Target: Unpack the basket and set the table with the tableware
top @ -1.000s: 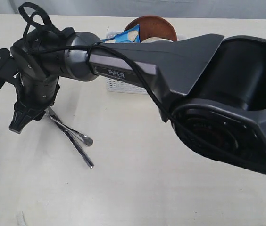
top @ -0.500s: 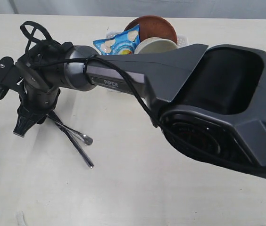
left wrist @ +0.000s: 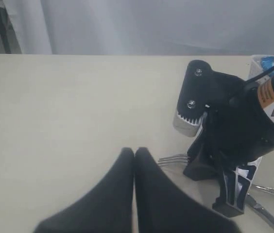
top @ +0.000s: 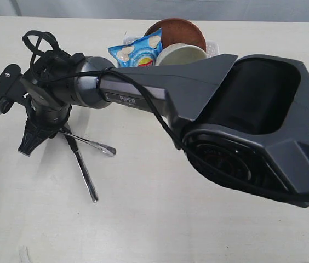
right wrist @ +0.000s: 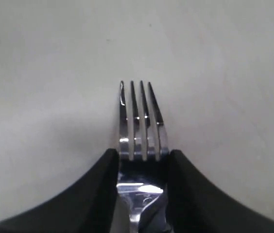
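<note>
In the right wrist view alone, right jaws clamp the fork (right wrist: 142, 145); left jaws are clenched empty.

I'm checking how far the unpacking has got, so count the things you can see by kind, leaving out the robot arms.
steel fork: 1
steel knife: 1
reddish-brown plate: 1
pale bowl: 1
blue chips bag: 1
white basket: 1
Total: 6

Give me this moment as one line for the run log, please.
right end effector: closed on fork | left end effector: shut, empty | knife: lying on table | plate, bowl: not yet set out
</note>
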`<move>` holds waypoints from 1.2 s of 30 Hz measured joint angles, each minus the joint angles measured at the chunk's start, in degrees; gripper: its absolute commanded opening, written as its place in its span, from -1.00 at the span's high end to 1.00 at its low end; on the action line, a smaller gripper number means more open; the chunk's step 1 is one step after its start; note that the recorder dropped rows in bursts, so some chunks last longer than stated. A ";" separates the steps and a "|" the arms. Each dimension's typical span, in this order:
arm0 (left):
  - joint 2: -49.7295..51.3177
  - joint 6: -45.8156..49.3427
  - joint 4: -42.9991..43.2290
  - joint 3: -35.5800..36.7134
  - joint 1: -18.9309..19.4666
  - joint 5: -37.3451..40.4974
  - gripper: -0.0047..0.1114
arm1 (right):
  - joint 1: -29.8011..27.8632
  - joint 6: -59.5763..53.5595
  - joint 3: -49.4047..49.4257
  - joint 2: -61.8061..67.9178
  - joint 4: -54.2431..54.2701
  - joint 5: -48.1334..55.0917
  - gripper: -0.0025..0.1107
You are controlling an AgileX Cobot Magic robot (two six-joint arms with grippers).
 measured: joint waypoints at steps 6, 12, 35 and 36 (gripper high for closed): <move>0.00 0.00 0.00 0.00 0.00 0.00 0.92 | 0.00 0.10 0.00 -0.41 -1.61 0.74 0.96; 0.00 0.00 0.00 0.00 0.00 0.00 0.92 | 0.00 2.41 0.00 -4.96 -6.62 3.85 0.96; 0.00 0.00 0.00 0.00 0.00 0.00 0.92 | -15.68 -12.67 0.00 -9.36 26.86 23.52 0.96; 0.00 0.00 0.00 0.00 0.00 0.00 0.92 | -15.68 -12.43 0.00 -9.36 26.56 24.78 0.96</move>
